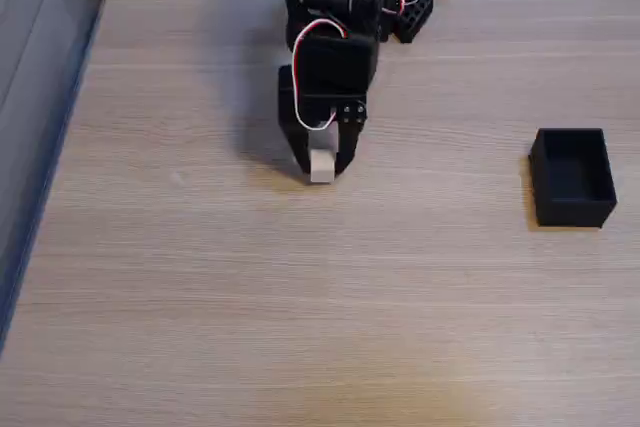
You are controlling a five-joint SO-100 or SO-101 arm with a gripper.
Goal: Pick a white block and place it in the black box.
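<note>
The gripper (pixel 322 165) pinches the white block (pixel 322 165) between its jaws, leaving the cube's top in view; the black box (pixel 573 178) sits well apart, long axis running away from the camera.

Fixed view. Desk (pixel 200 277): light wood-grain surface, looks like laminate, fine horizontal grain lines, smooth, low sheen with a faint pale glare patch near the bottom edge. Black box (pixel 572 176): matt black, looks like plastic, thin walls, no reflections, inside as dull as outside. White block (pixel 322 165): plain off-white, matt, smooth faces; material not determinable. Tool (pixel 322 159): black plastic, slightly glossier than the box. Wires (pixel 318 31) on the arm: red and white insulation, smooth.
</note>
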